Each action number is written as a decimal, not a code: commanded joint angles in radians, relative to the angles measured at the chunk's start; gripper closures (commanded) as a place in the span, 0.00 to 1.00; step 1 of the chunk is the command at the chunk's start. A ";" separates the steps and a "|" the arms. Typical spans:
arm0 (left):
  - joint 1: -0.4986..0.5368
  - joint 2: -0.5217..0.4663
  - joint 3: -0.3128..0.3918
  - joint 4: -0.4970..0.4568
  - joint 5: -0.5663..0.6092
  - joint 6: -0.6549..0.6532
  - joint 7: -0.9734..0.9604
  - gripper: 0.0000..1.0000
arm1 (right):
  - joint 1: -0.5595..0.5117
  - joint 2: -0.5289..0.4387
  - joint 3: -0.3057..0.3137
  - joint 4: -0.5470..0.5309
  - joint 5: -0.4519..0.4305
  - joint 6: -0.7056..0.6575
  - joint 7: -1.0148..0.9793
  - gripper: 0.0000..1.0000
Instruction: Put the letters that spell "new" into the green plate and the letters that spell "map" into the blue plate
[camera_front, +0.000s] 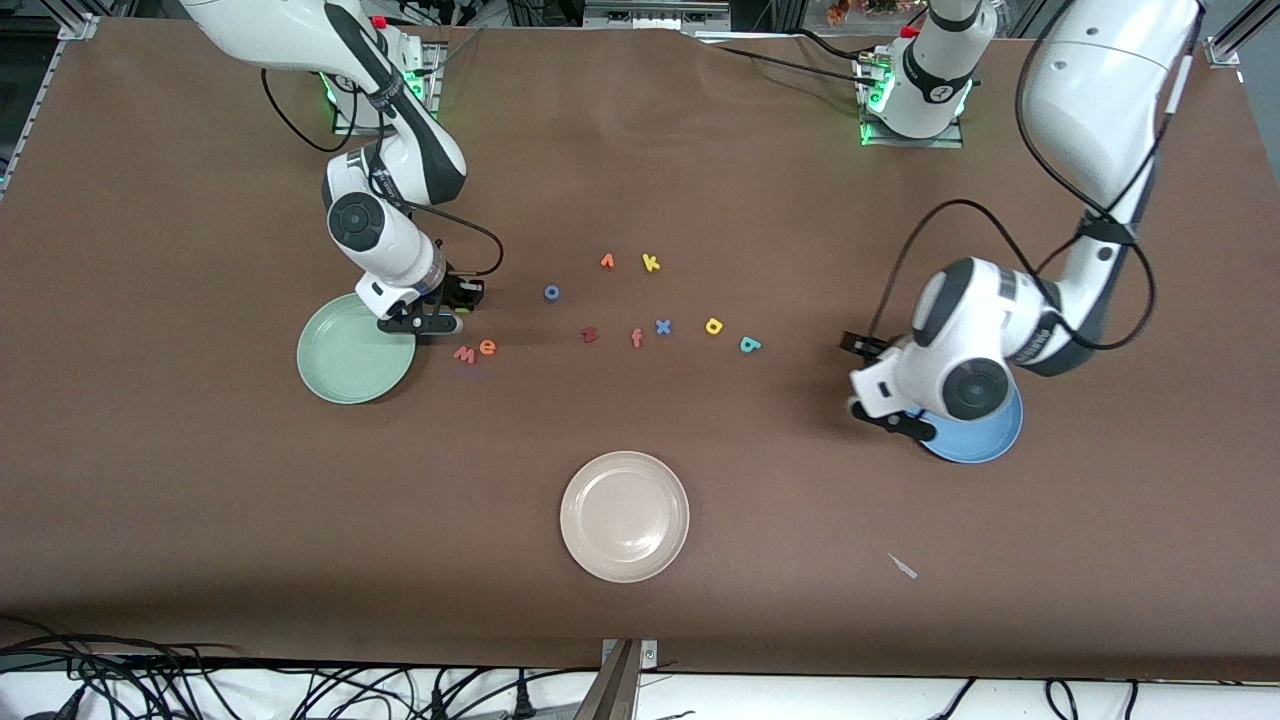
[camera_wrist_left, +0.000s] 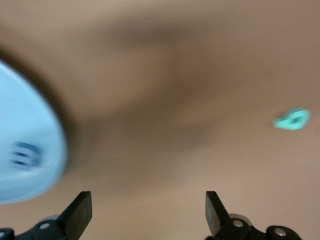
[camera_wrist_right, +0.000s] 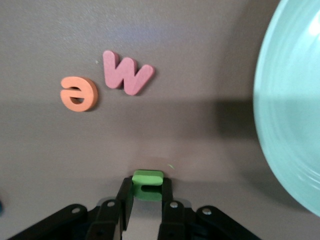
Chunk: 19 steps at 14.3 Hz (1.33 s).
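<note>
My right gripper (camera_wrist_right: 147, 187) is shut on the green n (camera_wrist_right: 148, 179), low over the table beside the green plate (camera_front: 345, 365). In the front view this gripper (camera_front: 462, 300) is just above the salmon w (camera_front: 465, 353) and the orange e (camera_front: 487, 347), which lie together on the table. My left gripper (camera_front: 885, 415) hangs open and empty over bare table at the rim of the blue plate (camera_front: 985, 435). The blue m (camera_wrist_left: 25, 155) lies in that plate. The teal p (camera_front: 749, 344) and the yellow a (camera_front: 714, 325) lie on the table toward the middle.
Spare letters are scattered mid-table: a blue o (camera_front: 551, 292), a small orange letter (camera_front: 607, 261), a yellow k (camera_front: 651, 263), a dark red z (camera_front: 589, 334), an orange f (camera_front: 636, 338) and a blue x (camera_front: 662, 326). A beige plate (camera_front: 625, 515) sits nearer the front camera.
</note>
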 joint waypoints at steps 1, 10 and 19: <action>-0.025 0.000 -0.052 -0.005 0.000 -0.002 -0.280 0.00 | 0.005 -0.095 0.001 0.015 -0.009 -0.108 -0.006 0.80; -0.205 0.063 -0.052 -0.132 0.016 0.413 -1.046 0.00 | -0.172 -0.155 -0.059 0.059 -0.176 -0.208 -0.310 0.31; -0.165 0.006 -0.049 -0.283 0.017 0.615 -1.057 0.00 | -0.008 -0.017 -0.013 0.191 -0.155 -0.170 0.134 0.25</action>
